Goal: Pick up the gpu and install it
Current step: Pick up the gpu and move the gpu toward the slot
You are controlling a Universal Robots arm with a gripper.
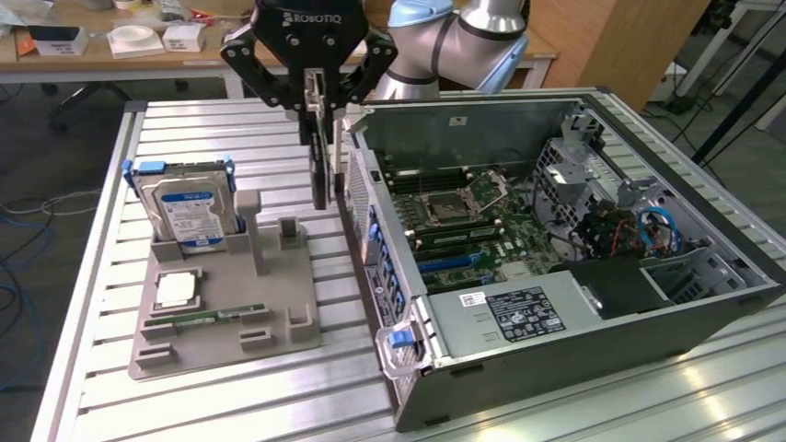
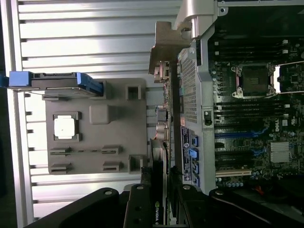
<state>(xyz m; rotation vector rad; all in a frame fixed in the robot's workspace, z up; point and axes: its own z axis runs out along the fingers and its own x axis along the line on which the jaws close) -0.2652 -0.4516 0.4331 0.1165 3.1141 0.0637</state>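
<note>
The gpu [image 1: 322, 170] hangs upright as a thin dark card, lifted off the table between the grey holder and the open computer case [image 1: 516, 322]. My gripper [image 1: 322, 124] is shut on its upper edge. In the wrist view the gpu [image 2: 164, 137] runs edge-on away from my gripper [image 2: 161, 185], with its pale metal bracket [image 2: 166, 47] at the far end, just outside the case wall. The motherboard [image 1: 467, 221] lies exposed inside the case, with blue slots [image 1: 448, 262] on its nearer part.
A grey holder [image 1: 221, 304] on the slatted table carries an upright silver hard drive [image 1: 184, 212], a square processor chip [image 1: 179, 290] and a narrow green memory stick [image 1: 209, 318]. The case's power supply [image 1: 516, 313] and drive cage [image 1: 577, 166] sit around the motherboard.
</note>
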